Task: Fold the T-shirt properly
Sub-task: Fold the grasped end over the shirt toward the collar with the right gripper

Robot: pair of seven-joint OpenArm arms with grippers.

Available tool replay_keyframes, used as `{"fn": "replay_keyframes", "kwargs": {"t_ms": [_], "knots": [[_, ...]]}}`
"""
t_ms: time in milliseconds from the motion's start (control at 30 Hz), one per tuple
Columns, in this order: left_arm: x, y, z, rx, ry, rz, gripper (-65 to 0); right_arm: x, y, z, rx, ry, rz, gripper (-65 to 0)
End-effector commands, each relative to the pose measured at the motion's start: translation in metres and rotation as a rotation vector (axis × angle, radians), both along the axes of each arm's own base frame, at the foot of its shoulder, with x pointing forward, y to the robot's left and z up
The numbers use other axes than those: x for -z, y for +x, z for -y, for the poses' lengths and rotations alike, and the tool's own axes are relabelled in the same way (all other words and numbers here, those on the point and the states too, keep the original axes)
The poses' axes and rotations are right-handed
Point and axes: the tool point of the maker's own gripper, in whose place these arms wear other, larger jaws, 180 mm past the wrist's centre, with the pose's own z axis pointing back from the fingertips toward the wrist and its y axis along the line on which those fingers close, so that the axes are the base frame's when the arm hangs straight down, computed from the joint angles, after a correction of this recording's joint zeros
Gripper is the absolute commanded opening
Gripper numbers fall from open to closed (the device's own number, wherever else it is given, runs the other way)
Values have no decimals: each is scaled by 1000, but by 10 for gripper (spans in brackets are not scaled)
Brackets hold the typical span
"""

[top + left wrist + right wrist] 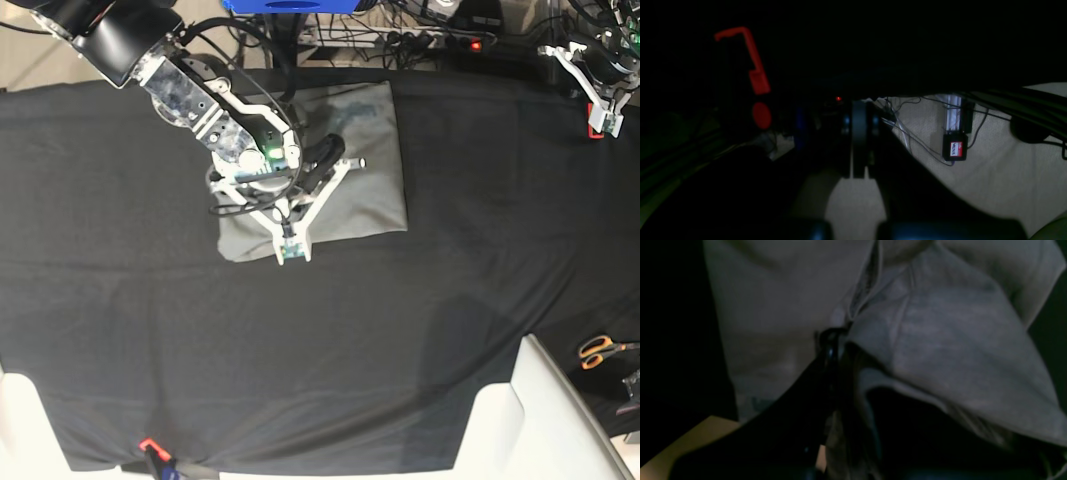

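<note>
Left wrist view: the left gripper (859,173) hangs in near darkness off the table, fingers pressed together on nothing; pale floor, cables (927,140) and a small black box with a red label (955,150) lie beyond.
Right wrist view: the right gripper (832,340) pinches a fold of the grey T-shirt (940,340), fingers clamped on the cloth.
Base view: the T-shirt (375,170), folded to a compact rectangle, lies on the black table cloth (300,350) under the right arm; orange-handled scissors (600,350) sit at the table's edge.
</note>
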Motion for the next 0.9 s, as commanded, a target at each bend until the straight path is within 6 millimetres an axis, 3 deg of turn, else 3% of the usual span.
{"fn": "replay_keyframes", "kwargs": {"t_ms": [0,167,333,500,867], "knots": [[-6,3,-6,9,14,16,-650,-12,12,-5,14,19,44,-648],[1,-3,-8,-12,1,-5,-650,-11,4,-14,13,37,21,-648],[2,-5,-8,-14,-1,-8,-650,-13,-11,-38,-52,56,15,-648],[2,-5,-9,-14,0,-10,-650,-3,-13,-34,-41,27,-6,-648],[3,-6,-9,-15,-1,-11,-650,-8,-7,-38,-32,44,33,-648]]}}
